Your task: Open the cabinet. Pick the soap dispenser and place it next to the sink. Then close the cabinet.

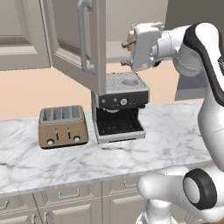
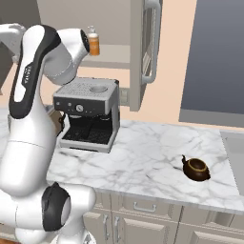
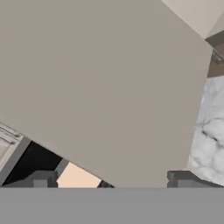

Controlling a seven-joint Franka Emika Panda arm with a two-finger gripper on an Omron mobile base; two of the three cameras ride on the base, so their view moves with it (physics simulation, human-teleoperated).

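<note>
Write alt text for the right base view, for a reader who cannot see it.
A white robot arm reaches up toward a small orange-brown soap dispenser standing on the shelf of a tall greige wall cabinet whose door is open. Below, a white marble counter holds a silver espresso machine and a small dark brown teapot, with a grey sink at the right edge.

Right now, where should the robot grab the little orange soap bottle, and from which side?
Probably around its round orange body, below the pump. The soap dispenser stands upright on the shelf of the cabinet, whose door is swung open, so coming in level from the open front looks best. The gripper is open, near the shelf.
</note>
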